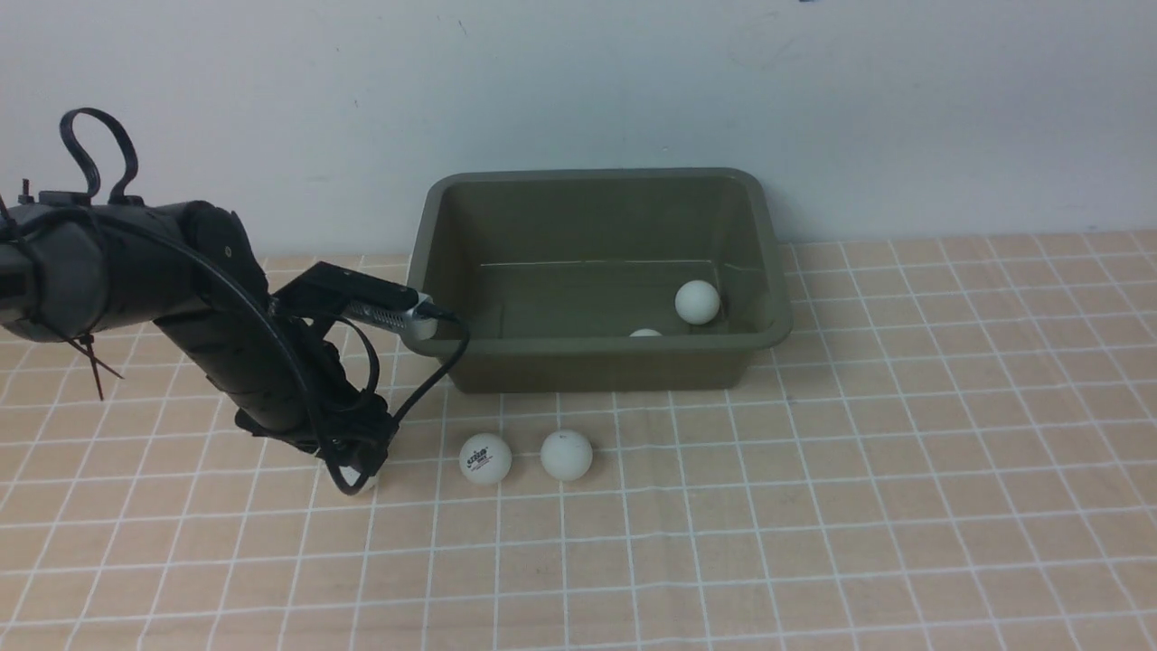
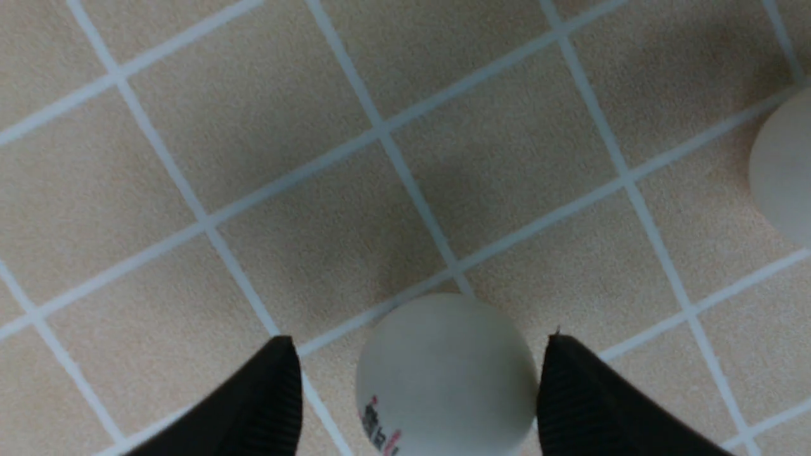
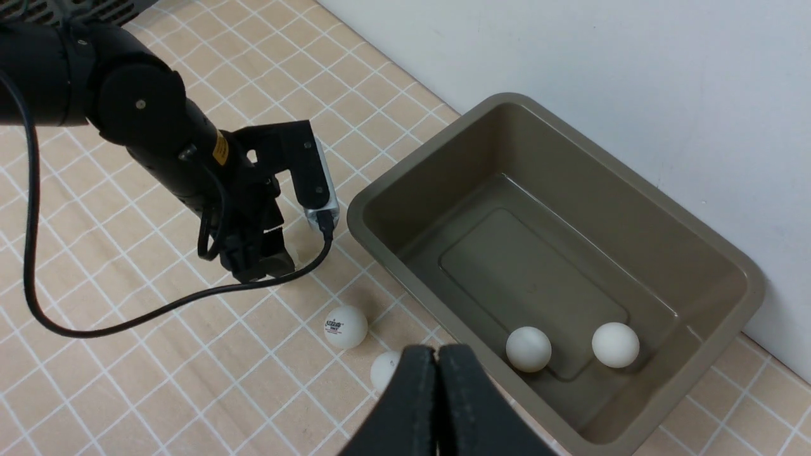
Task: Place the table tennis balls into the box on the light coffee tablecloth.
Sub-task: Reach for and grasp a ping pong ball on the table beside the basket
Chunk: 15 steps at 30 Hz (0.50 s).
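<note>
My left claw [image 2: 421, 347] stands apart, straddling one ball [image 2: 443, 380] on the tablecloth [image 1: 813, 506].
My right claw [image 3: 437, 358] is pressed together. Two balls [image 1: 697, 302] lie inside the box [image 1: 587, 174], and two more balls [image 1: 485, 457] rest on the cloth just before it. Whether my pads touch the straddled ball is unclear.

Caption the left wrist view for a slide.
Left gripper, jaws open, straddles a logo-printed table tennis ball on the light coffee tablecloth; second ball at frame edge.

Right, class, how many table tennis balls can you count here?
5 balls: two inside the box, two on the tablecloth before it, one between the left gripper's open fingers.
</note>
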Tool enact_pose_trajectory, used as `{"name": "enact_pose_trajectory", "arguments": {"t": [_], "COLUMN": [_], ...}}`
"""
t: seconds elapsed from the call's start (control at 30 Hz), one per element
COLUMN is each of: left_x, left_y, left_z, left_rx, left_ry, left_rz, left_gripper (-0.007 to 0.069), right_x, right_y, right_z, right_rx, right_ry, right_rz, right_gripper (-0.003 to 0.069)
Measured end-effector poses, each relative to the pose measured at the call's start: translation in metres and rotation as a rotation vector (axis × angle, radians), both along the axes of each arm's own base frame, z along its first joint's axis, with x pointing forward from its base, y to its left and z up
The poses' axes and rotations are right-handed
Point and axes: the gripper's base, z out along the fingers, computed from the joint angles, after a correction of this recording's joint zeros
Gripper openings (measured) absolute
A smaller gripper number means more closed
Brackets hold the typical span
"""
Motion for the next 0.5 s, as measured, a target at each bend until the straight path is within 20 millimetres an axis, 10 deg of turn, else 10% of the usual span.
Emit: {"name": "enact_pose_trajectory", "arguments": {"t": [0.4,0.5], "left_x": [0.0,0.011], "left_y": [-0.015,-0.019], "left_z": [0.011,0.054], "left_rx": [0.0,-0.018], "left_ry": [0.073,0.053], "left_rz": [-0.11,-0.136], "left_gripper": [0.0304,0.0304], "right_x": [0.0,0.0], "right_y": [0.0,0.0], "right_z": [0.0,0.0], "right_rx": [-0.003,-0.004], "right_ry": [-0.003,-0.004], "right_rz": [0.003,0.004], "right_gripper": [-0.0017,-0.0017]}}
